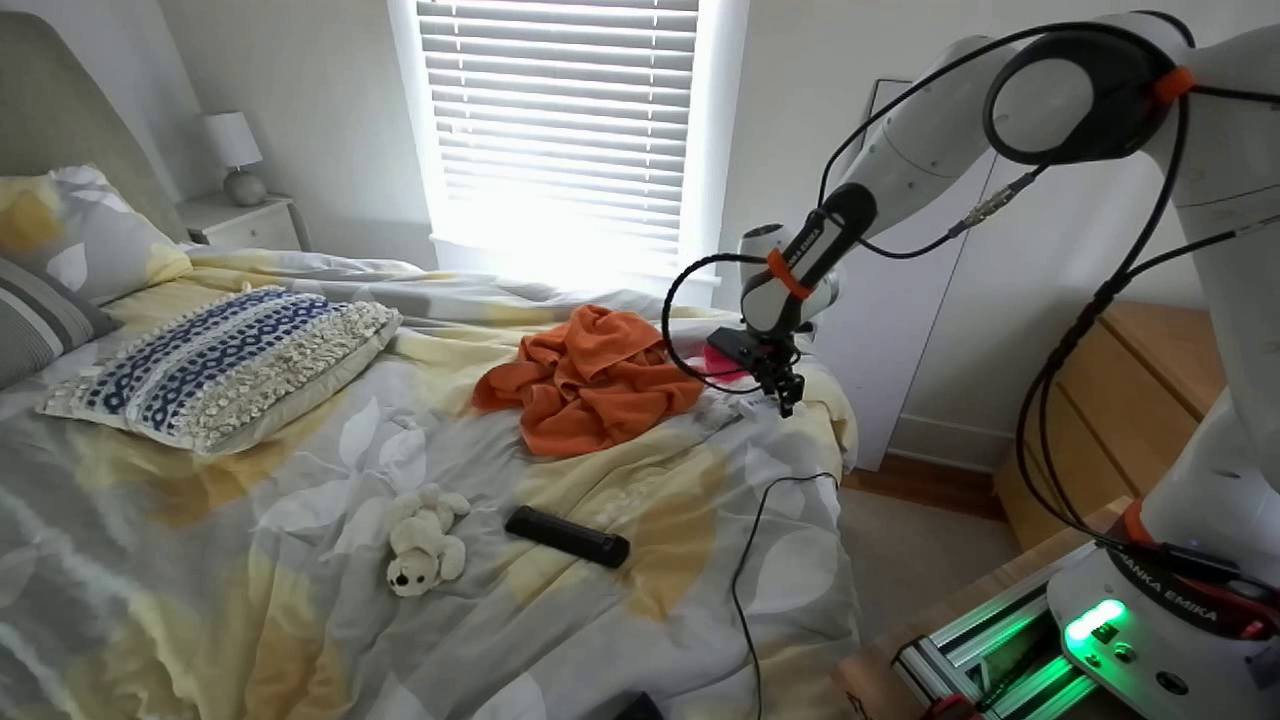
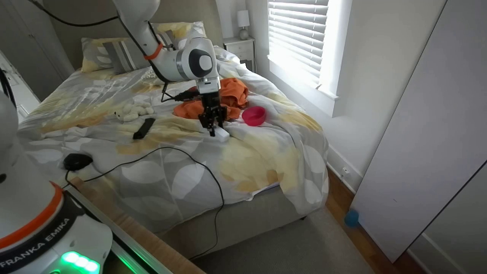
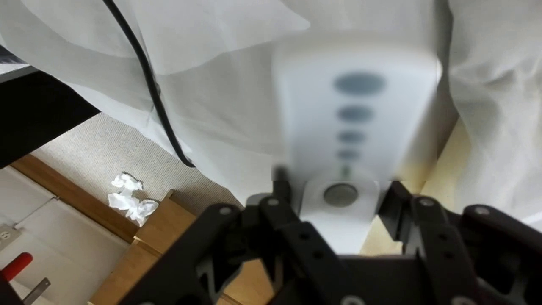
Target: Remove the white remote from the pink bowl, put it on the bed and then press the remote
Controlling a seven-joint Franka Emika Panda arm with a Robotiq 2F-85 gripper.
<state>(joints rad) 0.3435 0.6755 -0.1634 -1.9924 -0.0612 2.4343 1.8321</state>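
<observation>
White, slim and grey-buttoned, the remote [image 3: 353,127] sits pinched in the black claw [image 3: 338,192], outside the round pink bowl [image 2: 254,115] near it; placing seems in hand, calling next for lowering and release onto the grey-and-yellow cloth-covered bed [image 2: 243,167] below.

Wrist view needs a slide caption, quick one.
White remote control held in the tool, buttons toward camera, duvet behind.

Home bedroom: bed [image 2: 251,165], patterned pillow [image 1: 230,362], lamp [image 1: 234,146] on nightstand [image 1: 250,235], window blinds [image 1: 560,120].
</observation>
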